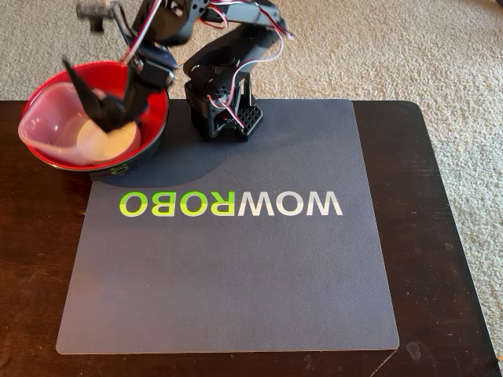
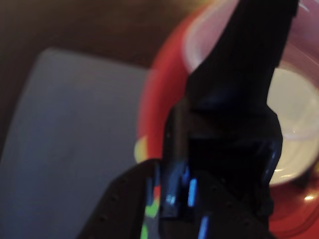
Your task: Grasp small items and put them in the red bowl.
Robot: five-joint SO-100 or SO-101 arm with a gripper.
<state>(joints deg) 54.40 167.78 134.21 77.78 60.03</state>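
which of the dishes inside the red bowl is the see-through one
The clear square plastic tub, lying at the left side of the red bowl in the fixed view. The small white round dish beside it is opaque white.

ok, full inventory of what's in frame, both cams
red bowl: 1, red inside, black outside, on the table at the mat's top-left corner in the fixed view
clear tub: 1, translucent, in the bowl, left side
white dish: 1, in the bowl, beside the tub
mat: 1, grey, WOWROBO lettering, on the table
table: 1, dark wood
carpet: beige, around the table
arm base: 1, black, mat's top edge
gripper: 1, black, open, over the bowl
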